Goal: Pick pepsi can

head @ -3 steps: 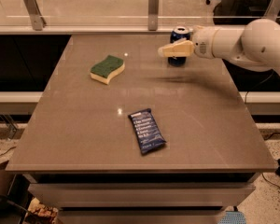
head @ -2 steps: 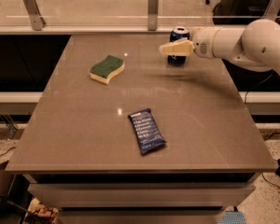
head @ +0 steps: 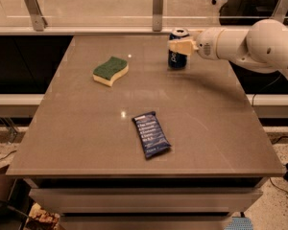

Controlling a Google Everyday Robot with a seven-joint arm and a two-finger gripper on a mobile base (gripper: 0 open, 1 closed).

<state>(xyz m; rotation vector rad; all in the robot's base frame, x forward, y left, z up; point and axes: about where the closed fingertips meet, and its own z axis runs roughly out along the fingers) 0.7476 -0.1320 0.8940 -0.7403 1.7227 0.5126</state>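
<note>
Barely anything has moved in the last second: the beige gripper [head: 181,45] on the white arm has nudged slightly forward at the small dark blue pepsi can with a silver rim [head: 176,60]. The green-and-yellow sponge [head: 110,71] and the flat dark blue snack bar wrapper [head: 151,135] sit as before. The can stands upright near the far edge of the grey-brown tabletop [head: 206,128], base down. The gripper lies across its upper half. Jaw state: partly open, closing. Reach looks done; clamp unconfirmed, lift not yet done.
</note>
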